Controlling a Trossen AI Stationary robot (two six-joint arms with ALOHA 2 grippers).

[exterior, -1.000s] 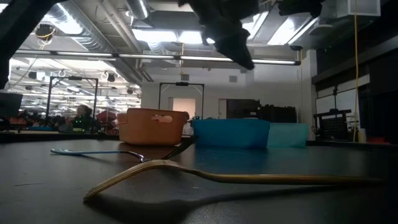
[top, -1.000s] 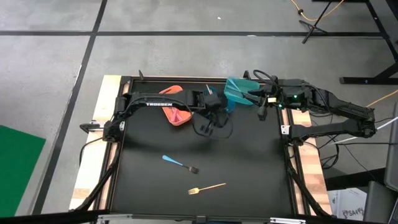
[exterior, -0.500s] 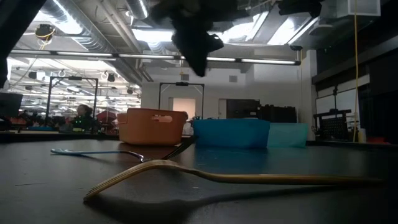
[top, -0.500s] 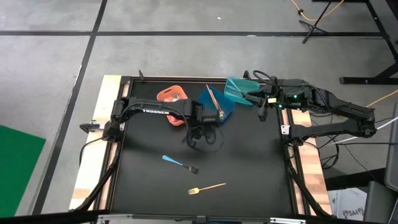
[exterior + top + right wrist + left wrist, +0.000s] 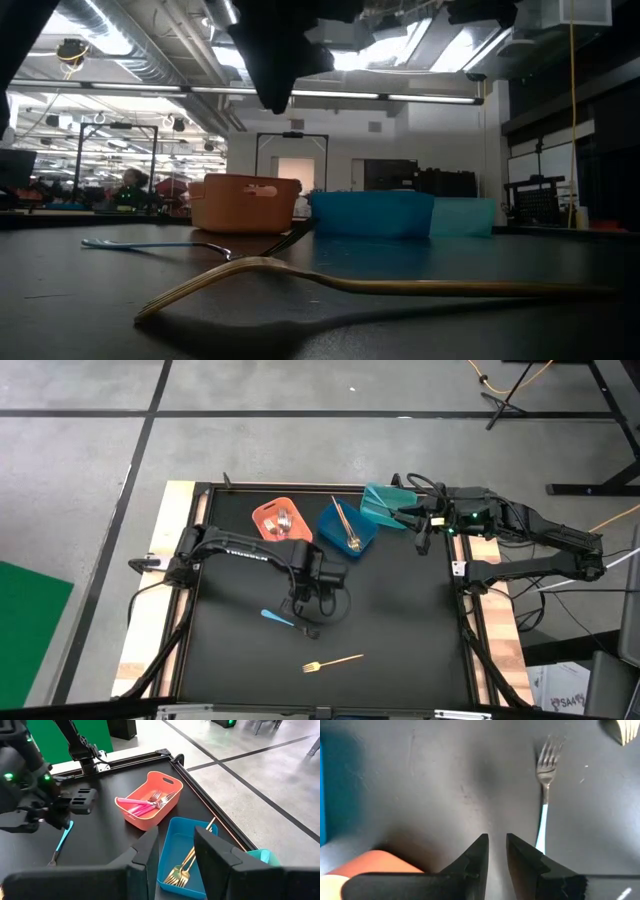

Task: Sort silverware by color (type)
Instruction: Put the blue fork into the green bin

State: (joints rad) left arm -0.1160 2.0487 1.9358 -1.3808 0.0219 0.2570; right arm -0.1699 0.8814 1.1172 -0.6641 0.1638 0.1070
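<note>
Hovering left hand [image 5: 496, 851], blue-handled fork [image 5: 544, 795] just beside

Grey concrete floor [image 5: 300, 450] with dark tape lines, green mat [image 5: 30, 615] on one side, bright ceiling strip lights [image 5: 250, 55] overhead.

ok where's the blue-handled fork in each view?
High: blue fork left of mat centre, partly under the left end effector.
Low: far left, lying flat, before the orange bin.
Left wrist: right of the fingertips, tines away.
Right wrist: left edge, below the left arm.
Shared landmark: orange bin.
</note>
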